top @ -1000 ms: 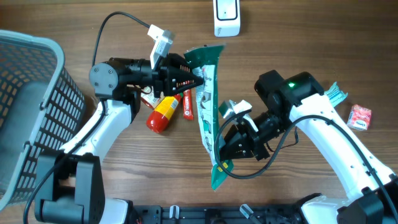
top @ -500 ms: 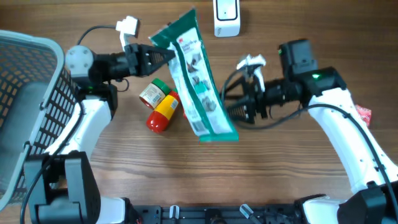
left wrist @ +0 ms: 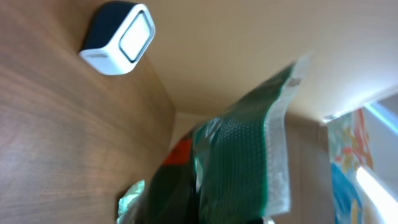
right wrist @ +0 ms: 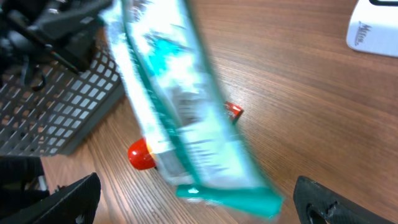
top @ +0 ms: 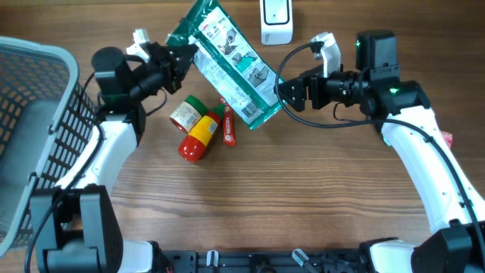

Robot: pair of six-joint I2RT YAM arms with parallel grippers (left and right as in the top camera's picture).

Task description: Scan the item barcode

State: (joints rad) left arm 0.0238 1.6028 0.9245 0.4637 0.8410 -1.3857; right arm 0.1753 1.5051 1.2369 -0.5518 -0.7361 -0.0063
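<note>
Gripping one short end of the flat green-and-white plastic package point(top: 231, 64), the left gripper point(top: 180, 59) has its jaws pressed together on the film at the package's upper-left corner. The package hangs in the air above the wooden table point(top: 318, 197). In the overhead view its long axis runs diagonally from upper left to lower right, printed face up. The free short end points toward the right gripper point(top: 288, 92).

The right gripper's jaws are spread wide and hold nothing. In the right wrist view its two fingers point(right wrist: 71, 196) stand at the lower corners of the picture, with the package's free end between and ahead of them.

The white barcode scanner block point(top: 276, 21) sits at the far table edge, just beside the package's upper long edge.

A red-and-yellow bottle point(top: 197, 138), a small green-lidded can point(top: 184, 115) and a red tube point(top: 227, 127) lie on the table below the package. A grey mesh basket point(top: 45, 114) stands at the left.
</note>
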